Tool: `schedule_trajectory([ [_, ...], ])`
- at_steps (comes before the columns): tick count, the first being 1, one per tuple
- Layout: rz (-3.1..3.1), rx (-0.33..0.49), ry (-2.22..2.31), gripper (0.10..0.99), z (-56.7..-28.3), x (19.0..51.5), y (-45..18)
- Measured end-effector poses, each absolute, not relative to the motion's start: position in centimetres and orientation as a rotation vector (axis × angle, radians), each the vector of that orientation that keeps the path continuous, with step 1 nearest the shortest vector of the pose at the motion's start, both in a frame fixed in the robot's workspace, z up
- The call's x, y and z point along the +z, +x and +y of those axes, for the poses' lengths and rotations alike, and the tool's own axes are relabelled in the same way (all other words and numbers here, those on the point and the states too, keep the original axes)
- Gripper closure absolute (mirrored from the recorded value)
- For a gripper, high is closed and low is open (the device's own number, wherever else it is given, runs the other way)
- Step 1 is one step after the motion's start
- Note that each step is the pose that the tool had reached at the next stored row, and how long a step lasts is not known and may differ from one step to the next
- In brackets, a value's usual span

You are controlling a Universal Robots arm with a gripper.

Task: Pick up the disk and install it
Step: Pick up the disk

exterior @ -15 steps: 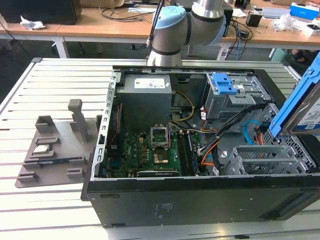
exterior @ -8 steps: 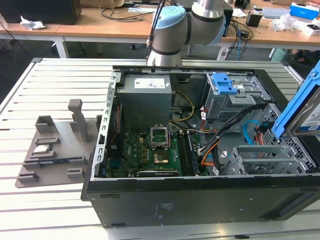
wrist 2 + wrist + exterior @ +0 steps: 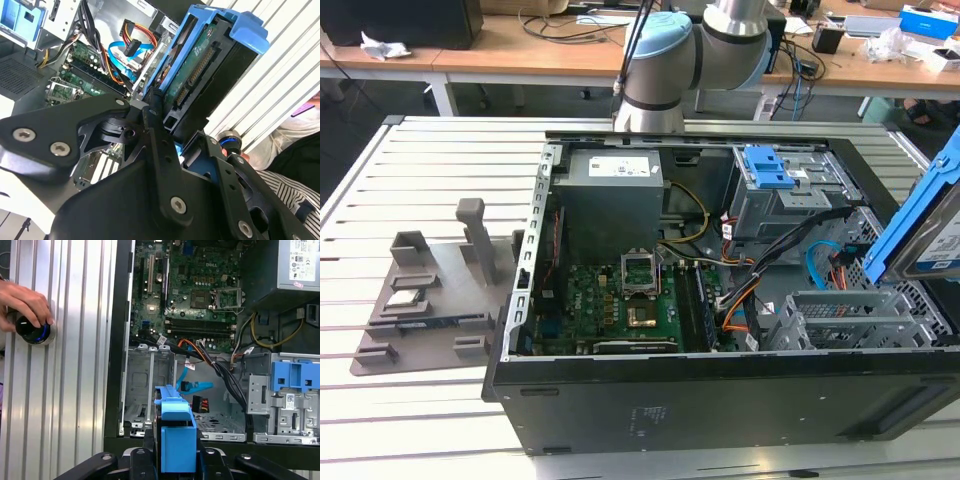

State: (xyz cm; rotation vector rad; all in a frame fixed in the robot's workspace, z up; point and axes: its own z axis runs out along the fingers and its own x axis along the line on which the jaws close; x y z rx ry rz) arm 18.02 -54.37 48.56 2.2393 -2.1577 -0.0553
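The disk (image 3: 925, 225) was held clamped betw. the jaws, tilted above the drive cage (image 3: 840, 315), & alignment w/ the cage's rails was prob. needed for clean seating.

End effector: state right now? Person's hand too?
End effector: closed, holding the disk.
Person's hand: fingers on a round black knob with a blue ring.

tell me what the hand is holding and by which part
The disk, clamped in the hand at one end, on its blue carrier frame.
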Motion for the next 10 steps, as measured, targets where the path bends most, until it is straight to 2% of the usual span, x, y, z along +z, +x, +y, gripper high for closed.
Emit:
schedule_trajectory([
  [10,-2.158,-0.055,2.239,0.722,-54.4,48.6,16.5],
])
